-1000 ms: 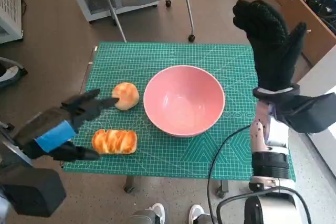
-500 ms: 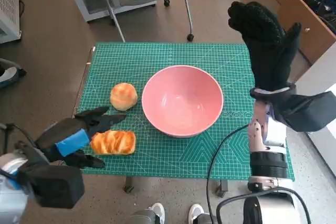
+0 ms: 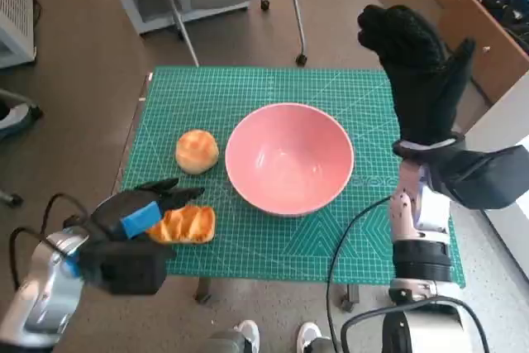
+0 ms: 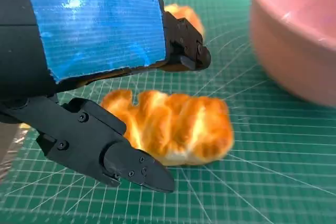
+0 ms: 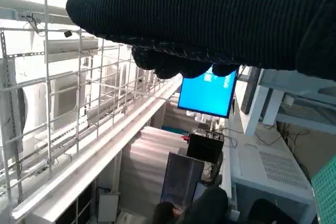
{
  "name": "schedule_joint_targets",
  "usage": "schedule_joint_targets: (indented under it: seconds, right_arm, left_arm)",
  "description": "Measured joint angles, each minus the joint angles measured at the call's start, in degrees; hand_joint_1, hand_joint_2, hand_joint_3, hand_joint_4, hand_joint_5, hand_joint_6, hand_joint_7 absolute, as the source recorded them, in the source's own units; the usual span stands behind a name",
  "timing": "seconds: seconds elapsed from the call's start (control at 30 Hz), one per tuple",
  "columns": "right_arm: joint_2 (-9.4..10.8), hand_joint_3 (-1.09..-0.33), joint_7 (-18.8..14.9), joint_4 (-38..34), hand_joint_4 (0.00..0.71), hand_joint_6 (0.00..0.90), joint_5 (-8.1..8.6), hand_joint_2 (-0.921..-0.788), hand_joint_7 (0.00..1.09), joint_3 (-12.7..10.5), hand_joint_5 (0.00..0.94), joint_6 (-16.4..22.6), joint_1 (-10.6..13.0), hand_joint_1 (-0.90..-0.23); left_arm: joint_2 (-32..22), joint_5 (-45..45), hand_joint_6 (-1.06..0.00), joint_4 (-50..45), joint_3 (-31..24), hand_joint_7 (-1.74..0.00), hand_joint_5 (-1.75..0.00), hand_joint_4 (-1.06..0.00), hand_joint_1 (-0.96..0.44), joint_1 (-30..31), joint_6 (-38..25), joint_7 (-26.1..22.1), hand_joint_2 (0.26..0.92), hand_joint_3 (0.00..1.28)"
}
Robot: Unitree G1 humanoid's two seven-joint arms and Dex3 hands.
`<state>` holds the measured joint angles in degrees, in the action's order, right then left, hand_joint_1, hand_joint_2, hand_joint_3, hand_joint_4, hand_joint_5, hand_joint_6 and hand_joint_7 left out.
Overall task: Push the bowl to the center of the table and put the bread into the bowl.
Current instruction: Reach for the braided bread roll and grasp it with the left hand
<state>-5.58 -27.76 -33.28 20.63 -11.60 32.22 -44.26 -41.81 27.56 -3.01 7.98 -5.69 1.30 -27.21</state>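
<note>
Bowl sitting mid-desk, loaf lying at its 8 o'clock, left hand hovering over loaf, fingers apart, gripping nothing, right hand raised at 3 o'clock, fingers spread, empty

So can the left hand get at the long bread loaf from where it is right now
Probably yes. The left hand hovers right at the long loaf, fingers apart on either side of its near end in the left wrist view, and nothing else lies between them. The bowl stands clear.
</note>
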Motion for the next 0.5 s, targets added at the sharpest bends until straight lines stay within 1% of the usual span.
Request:
schedule_joint_targets:
  seconds: [0.07,0.1,0.13,0.17,0.2,0.23,0.27,0.3,0.33,0.43,0.5]
  right_arm:
    - [0.00,-0.530,-0.04,0.04,0.360,0.316,0.00,-0.921,0.32,-0.06,0.006,-0.03,0.08,-0.506]
    - [0.00,-0.531,-0.04,0.08,0.360,0.316,-0.01,-0.921,0.31,-0.11,0.006,-0.04,0.11,-0.506]
    - [0.00,-0.531,-0.03,0.16,0.360,0.317,-0.02,-0.921,0.31,-0.16,0.005,-0.04,0.18,-0.504]
    - [-0.02,-0.531,-0.03,0.27,0.359,0.317,-0.03,-0.921,0.31,-0.20,0.005,-0.04,0.29,-0.503]
    - [-0.02,-0.531,-0.03,0.43,0.359,0.317,-0.04,-0.921,0.31,-0.26,0.004,-0.05,0.40,-0.502]
    - [-0.02,-0.532,-0.03,0.55,0.358,0.317,-0.04,-0.921,0.31,-0.30,0.004,-0.05,0.48,-0.502]
    - [-0.02,-0.532,-0.03,0.67,0.358,0.317,-0.07,-0.921,0.31,-0.34,0.004,-0.06,0.54,-0.501]
    - [-0.02,-0.532,-0.02,0.80,0.359,0.317,-0.07,-0.921,0.31,-0.38,0.004,-0.08,0.60,-0.501]
    - [-0.02,-0.533,-0.02,0.93,0.359,0.317,-0.08,-0.921,0.31,-0.41,0.004,-0.11,0.65,-0.500]
    - [-0.01,-0.534,0.08,1.39,0.362,0.317,-0.16,-0.921,0.31,-0.43,0.005,-0.27,0.85,-0.496]
    - [-0.01,-0.535,0.17,1.69,0.363,0.317,-0.16,-0.921,0.31,-0.49,0.005,-0.40,1.04,-0.494]
  left_arm:
    - [0.67,1.13,-0.49,2.33,1.02,-0.07,-0.05,-0.40,-0.17,-0.80,0.54,1.10,0.824,0.02]
    - [1.01,1.64,-0.53,3.37,1.46,-0.08,-0.05,-0.44,-0.13,-1.16,0.80,1.62,0.838,0.02]
    - [1.29,1.91,-0.59,4.29,1.84,-0.10,-0.06,-0.51,-0.09,-1.43,1.19,2.14,0.858,0.02]
    - [1.44,2.17,-0.61,4.82,2.16,-0.11,-0.06,-0.53,-0.07,-1.69,1.59,2.76,0.866,0.02]
    - [1.56,2.57,-0.68,5.31,2.45,-0.14,-0.08,-0.62,-0.04,-2.05,2.15,3.37,0.886,0.03]
    - [1.58,2.98,-0.73,5.69,2.59,-0.16,-0.09,-0.68,-0.02,-2.36,2.65,3.85,0.899,0.04]
    - [1.57,3.22,-0.70,6.01,2.64,-0.36,-0.31,-0.68,-0.02,-2.60,3.05,4.25,0.903,0.05]
    - [1.55,3.42,-0.64,6.17,2.63,-0.69,-0.66,-0.65,-0.01,-2.75,3.35,4.56,0.910,0.09]
    - [1.51,3.61,-0.61,6.22,2.62,-0.86,-0.88,-0.64,-0.01,-2.83,3.67,4.85,0.913,0.10]
    - [1.35,3.77,-0.61,6.18,2.44,-1.04,-1.17,-0.63,0.00,-2.86,5.10,5.81,0.918,0.11]
    - [1.09,3.64,-0.62,6.02,2.23,-1.07,-1.26,-0.62,0.00,-2.86,6.42,6.18,0.919,0.11]
